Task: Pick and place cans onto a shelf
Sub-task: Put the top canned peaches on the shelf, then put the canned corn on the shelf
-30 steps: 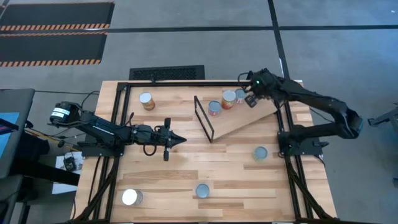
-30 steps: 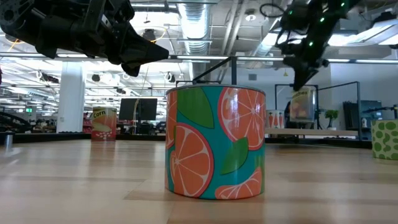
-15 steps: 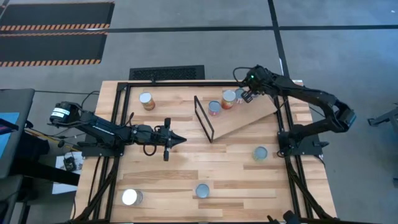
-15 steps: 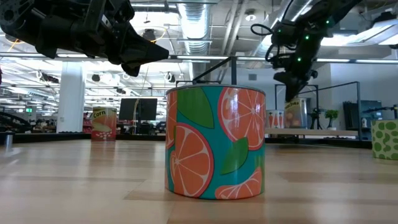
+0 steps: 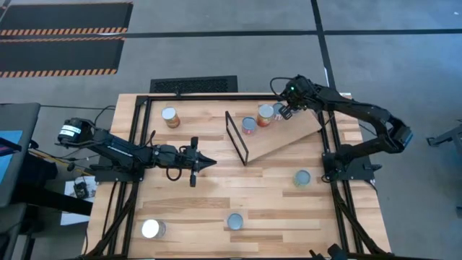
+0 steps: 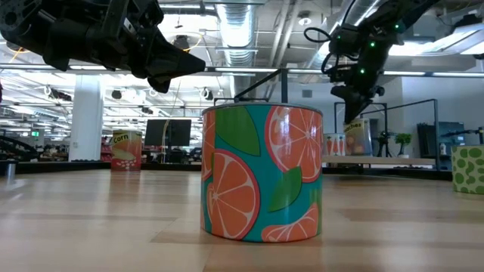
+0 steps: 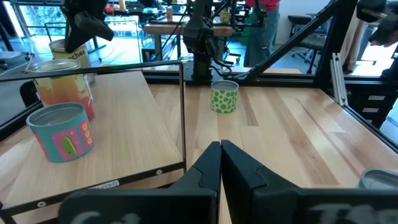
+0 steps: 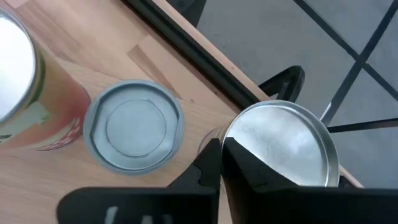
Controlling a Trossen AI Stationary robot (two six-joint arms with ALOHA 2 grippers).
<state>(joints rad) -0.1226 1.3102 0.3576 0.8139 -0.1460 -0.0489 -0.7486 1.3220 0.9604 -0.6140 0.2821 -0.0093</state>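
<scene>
Reaching over the far end of the slanted light-wood shelf board (image 5: 289,137), the right hand (image 5: 283,110) hangs just above a small tin can with a silver top (image 5: 279,110), and its two dark fingers (image 8: 214,165) are slightly apart with the can's rim between them. In the right wrist view that shiny can top shows close under the fingertips, and a second can with a bluish-grey round top (image 8: 132,132) stands just beside it. A tall can with an orange label (image 5: 266,115) stands next to these on the shelf, and a shorter can with a pale blue top (image 5: 249,125) sits near the thin black wire frame (image 5: 237,137) at the shelf's lower end. The left hand (image 5: 204,162) waits over the middle of the wooden bench (image 5: 216,195), clenched and empty, with its tip pointing toward the wire frame. Other cans stand on the bench away from the shelf: a tan one with a silver top (image 5: 170,116) at the far left, a white-topped one (image 5: 151,229) at the near left corner, a bluish-topped one (image 5: 235,221) at the near edge, and one more with a pale top (image 5: 302,178) on the right side. In the low view a can painted with orange slices and green leaves (image 6: 262,172) fills the front.
</scene>
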